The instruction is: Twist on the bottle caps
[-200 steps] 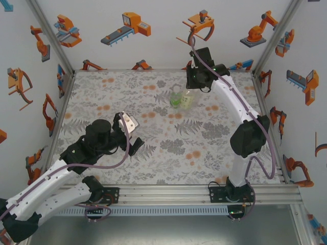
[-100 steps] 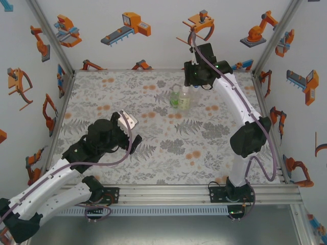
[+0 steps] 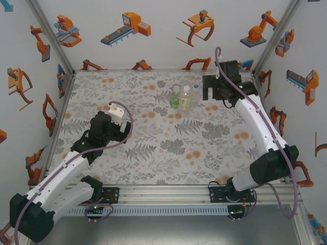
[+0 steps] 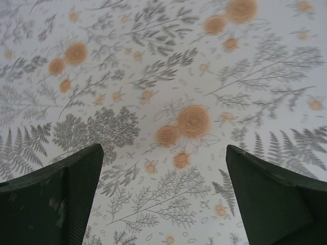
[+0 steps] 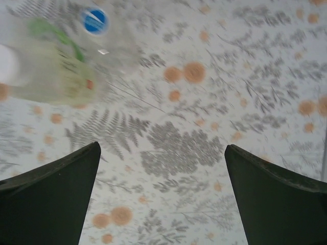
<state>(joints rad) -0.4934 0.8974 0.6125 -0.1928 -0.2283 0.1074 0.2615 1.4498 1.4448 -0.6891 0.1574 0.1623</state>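
My left tool (image 4: pixel 163 148) stands wide, its dark fingers (image 4: pixel 56 199) far apart with bare flowered worktop (image 4: pixel 194 76) between them. My right tool (image 5: pixel 162 145) is just as wide and holds nothing.

The right wrist camera gives the close detail. A blue cap (image 5: pixel 95 21) with a white mark across it sits on a clear bottle. Beside it is a bottle with a green label (image 5: pixel 56 35), and a white cap (image 5: pixel 6 64) shows at the left edge. They lie at the upper left of that view, beyond my fingers and not touching them. All of it is blurred, so I cannot read the mark or the label.

The overhead camera adds the layout. The bottles (image 3: pixel 185 98) stand upright and close together at the far middle of the worktop. My right tool is just to their right, apart from them, and my left tool is well away on the near left. From above, a white cap (image 3: pixel 176 88) tops the green-labelled bottle and another tops its neighbour. I cannot tell how tightly either is screwed on. The labels are too small there to read.
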